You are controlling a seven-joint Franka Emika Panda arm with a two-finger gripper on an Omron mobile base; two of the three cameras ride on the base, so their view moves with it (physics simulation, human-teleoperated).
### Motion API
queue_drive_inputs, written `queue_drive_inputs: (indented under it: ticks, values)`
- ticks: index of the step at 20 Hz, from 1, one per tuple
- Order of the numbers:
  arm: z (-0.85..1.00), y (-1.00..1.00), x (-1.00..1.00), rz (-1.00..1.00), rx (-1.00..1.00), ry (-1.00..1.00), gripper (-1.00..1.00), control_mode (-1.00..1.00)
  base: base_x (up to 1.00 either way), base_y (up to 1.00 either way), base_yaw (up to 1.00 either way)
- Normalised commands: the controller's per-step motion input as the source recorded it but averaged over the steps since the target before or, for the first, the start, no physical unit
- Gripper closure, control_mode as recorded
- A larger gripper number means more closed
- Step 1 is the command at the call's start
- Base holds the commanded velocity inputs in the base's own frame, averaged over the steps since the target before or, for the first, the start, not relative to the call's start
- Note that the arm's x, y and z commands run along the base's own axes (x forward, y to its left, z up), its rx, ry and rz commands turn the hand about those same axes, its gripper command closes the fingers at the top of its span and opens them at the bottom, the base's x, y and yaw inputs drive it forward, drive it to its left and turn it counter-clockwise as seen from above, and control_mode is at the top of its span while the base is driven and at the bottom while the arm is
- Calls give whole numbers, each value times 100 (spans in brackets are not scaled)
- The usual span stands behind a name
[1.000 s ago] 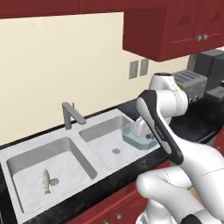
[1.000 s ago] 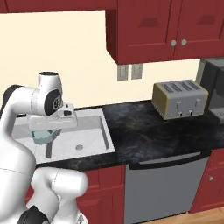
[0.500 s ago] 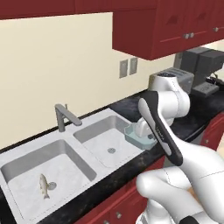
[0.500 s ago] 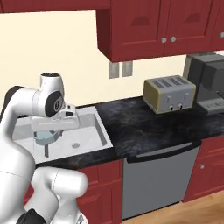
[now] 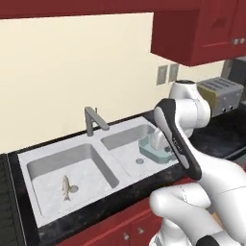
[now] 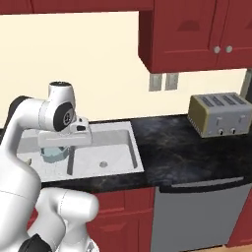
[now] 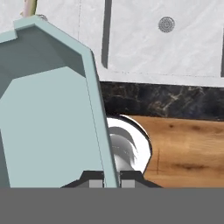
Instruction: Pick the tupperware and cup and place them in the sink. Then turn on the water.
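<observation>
My gripper (image 7: 105, 180) is shut on the side wall of the pale blue-grey tupperware (image 7: 48, 127), which hangs tilted in the hand view. In the left base view the tupperware (image 5: 153, 150) is seen against the front right part of the sink's (image 5: 33, 158) right basin, partly behind my forearm. The right base view shows the tupperware (image 6: 53, 154) just under my hand, at the left end of the sink (image 6: 133, 147). The grey faucet (image 5: 94, 120) stands behind the divider. The cup and the water are out of view.
A small tan fish (image 5: 66, 186) lies in the left basin. A toaster (image 6: 219, 114) stands on the black counter (image 6: 177, 152) to the right. The hand view looks past the counter's front edge (image 7: 166, 100) to a wooden floor (image 7: 188, 148).
Both base views have shifted as a whole, so the base has moved. My gripper keeps its hold on the tupperware in front of the sink.
</observation>
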Motion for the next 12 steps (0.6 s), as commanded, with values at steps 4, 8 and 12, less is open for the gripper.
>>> queue_drive_inputs:
  ticks: [4, 8, 12]
  values:
    - [0, 0, 0, 0, 0, 0, 100, 100, 6, 31, 47]
    - [0, 0, 0, 0, 0, 0, 100, 100, 35, 28, 38]
    - [0, 0, 0, 0, 0, 0, 100, 100, 70, 9, 26]
